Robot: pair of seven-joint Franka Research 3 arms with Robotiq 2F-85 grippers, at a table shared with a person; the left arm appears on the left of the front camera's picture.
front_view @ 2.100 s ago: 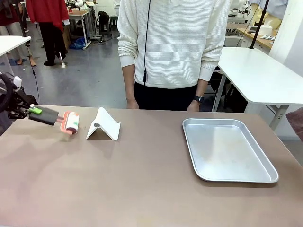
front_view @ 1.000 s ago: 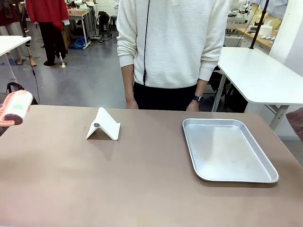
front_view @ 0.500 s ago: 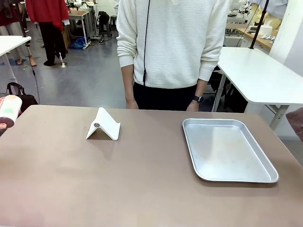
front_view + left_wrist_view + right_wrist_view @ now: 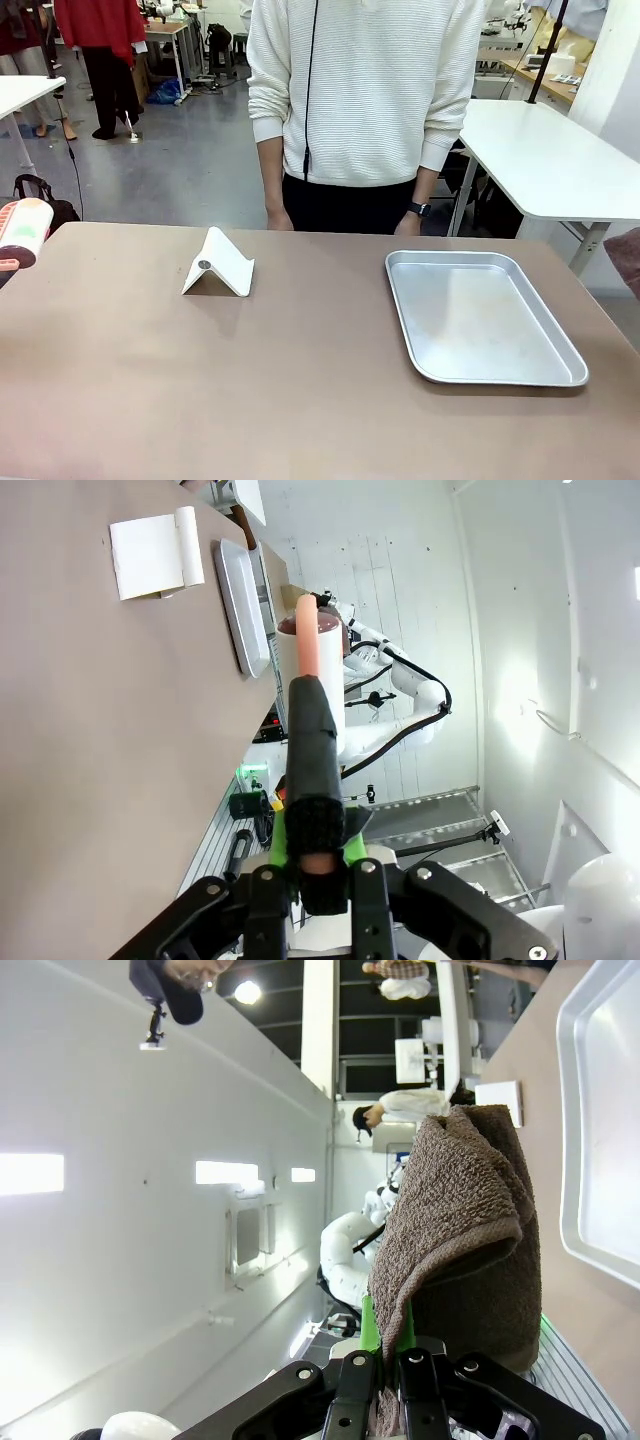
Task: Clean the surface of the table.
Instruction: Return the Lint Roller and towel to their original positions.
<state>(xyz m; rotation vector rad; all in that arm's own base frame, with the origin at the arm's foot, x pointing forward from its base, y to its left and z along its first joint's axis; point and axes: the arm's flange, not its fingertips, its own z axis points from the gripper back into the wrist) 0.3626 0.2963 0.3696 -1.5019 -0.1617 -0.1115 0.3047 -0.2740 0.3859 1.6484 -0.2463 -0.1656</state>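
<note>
Gripping lint roller [image 4: 312, 730] by handle, left fingers [image 4: 279, 848] clamped; right fingers [image 4: 366, 1332] pinching brown towel [image 4: 460, 1230]; roller's green label illegible.

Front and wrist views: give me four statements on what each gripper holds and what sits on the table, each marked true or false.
1. The left gripper is shut on a lint roller, gripping its handle. True.
2. The right gripper is open and holds nothing. False: it is shut on a brown towel.
3. The white stand lies inside the metal tray. False: it sits on the table, apart from the tray.
4. A person stands at the table's far side. True.
</note>
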